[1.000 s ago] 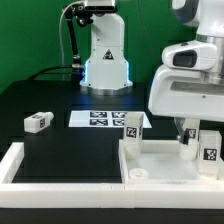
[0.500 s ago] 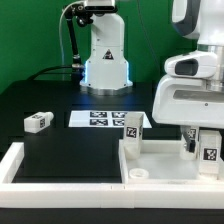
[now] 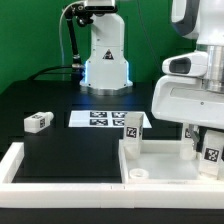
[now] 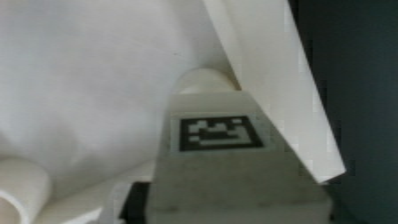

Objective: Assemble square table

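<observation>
**Ana:** Where is your gripper?

**Me:** My gripper hangs low over the exterior view's right end of the white plastic square panel with a raised rim. It is right at a small white upright leg block that carries a black-and-white tag.

**Ana:** Are the jaws clamped on that block?

**Me:** Yes. In the exterior view the tagged block hides most of the fingers. In the wrist view the upright leg block fills the middle with its tag facing the camera, but neither pad shows plainly. The panel's rim runs just beside the block.

**Ana:** And where does the panel lie?

**Me:** On the black work surface, toward the exterior view's right, close against the long white front bar. A round corner socket shows at its near corner on the exterior view's left.

**Ana:** Any other legs?

**Me:** A second tagged white leg block stands upright at the panel's far corner on the exterior view's left. A third white leg block lies on its side on the black surface, well apart from the panel. The marker board lies between those two, in front of another robot arm's white base.
</observation>
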`<state>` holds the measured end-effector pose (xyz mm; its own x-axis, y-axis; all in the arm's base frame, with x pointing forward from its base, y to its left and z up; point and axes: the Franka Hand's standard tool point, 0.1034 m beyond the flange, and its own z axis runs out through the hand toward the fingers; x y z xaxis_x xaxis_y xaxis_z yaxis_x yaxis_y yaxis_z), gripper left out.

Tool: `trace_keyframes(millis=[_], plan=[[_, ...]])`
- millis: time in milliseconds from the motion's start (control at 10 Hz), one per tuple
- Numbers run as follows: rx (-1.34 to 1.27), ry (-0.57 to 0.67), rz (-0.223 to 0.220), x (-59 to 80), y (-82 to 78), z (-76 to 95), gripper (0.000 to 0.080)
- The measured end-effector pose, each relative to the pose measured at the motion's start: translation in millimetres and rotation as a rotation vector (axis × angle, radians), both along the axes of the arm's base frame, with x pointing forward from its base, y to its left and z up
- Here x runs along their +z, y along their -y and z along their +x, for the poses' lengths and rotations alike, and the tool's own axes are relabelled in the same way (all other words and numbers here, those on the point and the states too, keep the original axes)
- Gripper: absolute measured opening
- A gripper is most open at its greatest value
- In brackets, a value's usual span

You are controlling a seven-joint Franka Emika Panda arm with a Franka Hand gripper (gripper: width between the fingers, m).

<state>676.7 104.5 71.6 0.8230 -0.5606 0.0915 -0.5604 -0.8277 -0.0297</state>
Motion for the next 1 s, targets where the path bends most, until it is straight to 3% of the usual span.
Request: trace_keyframes(millis=[200, 300, 400, 500, 900, 1000], plan=[[-0.276, 0.007, 0.020, -0.3, 3.0, -1.1, 0.0287], [-0.455, 0.021, 0.052, 0.1, 4.1, -0.2, 0.0287], [-0.645, 0.055, 0.114, -3.0, 9.3, 1.2, 0.0288], [-0.700, 0.064, 0.135, -3.4, 10.8, 0.2, 0.0291], [-0.700, 0.064, 0.135, -3.4, 10.8, 0.2, 0.0291], [-0.700, 0.064, 0.135, -3.4, 10.8, 0.2, 0.0453]])
